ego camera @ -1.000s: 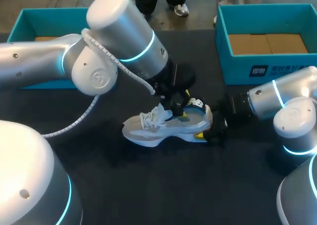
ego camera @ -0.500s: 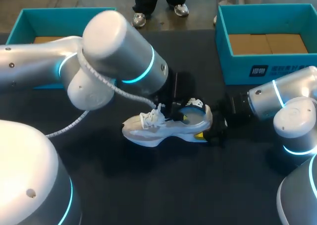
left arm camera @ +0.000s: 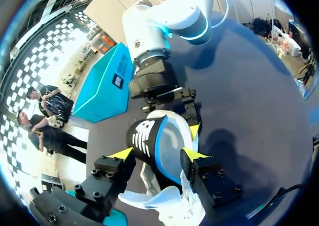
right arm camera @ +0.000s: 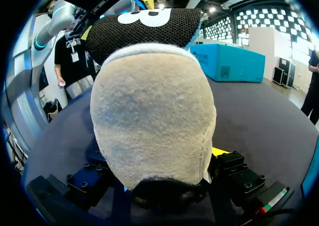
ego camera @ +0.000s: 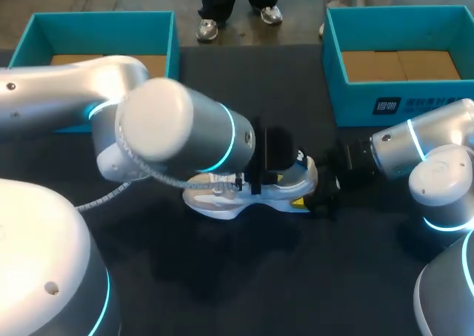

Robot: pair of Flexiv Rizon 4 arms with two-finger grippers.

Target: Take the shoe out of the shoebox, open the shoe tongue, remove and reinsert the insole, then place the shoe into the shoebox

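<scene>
**Head view.** The shoe (ego camera: 216,201) sits on its sole in the middle of the table (ego camera: 222,284), toe toward 9 o'clock and heel toward 3. It is already out of the shoebox (ego camera: 355,103), which stands well apart at 1 o'clock. The left arm crosses over and hides most of the upper. The left gripper (ego camera: 270,179) is low over the shoe's mouth. The laces (ego camera: 226,182) show just beside it at 9 o'clock. The right gripper (ego camera: 320,193) is at the heel end, at 3 o'clock from the shoe.

**Left wrist view.** The fingers stand part open, astride the black collar (left arm camera: 142,142), which rises between the yellow tips. Whether either tip touches the tongue or collar is not clear from here. The blue lining of the mouth lies just ahead.

**Right wrist view.** The heel (right arm camera: 154,131) fills the view. It is seated between the fingers (right arm camera: 234,171) and pinched from both sides, low near the sole.

**Judgement.** The step in hand looks like opening the tongue.
- Keep the heel clamp firm so the shoe neither slides nor tips.
- Close on the tongue's top edge only, not on the collar.
- Draw it toward 9 o'clock in a low arc rather than straight up, so the shoe does not lift.
- Stay clear of the laces.
</scene>
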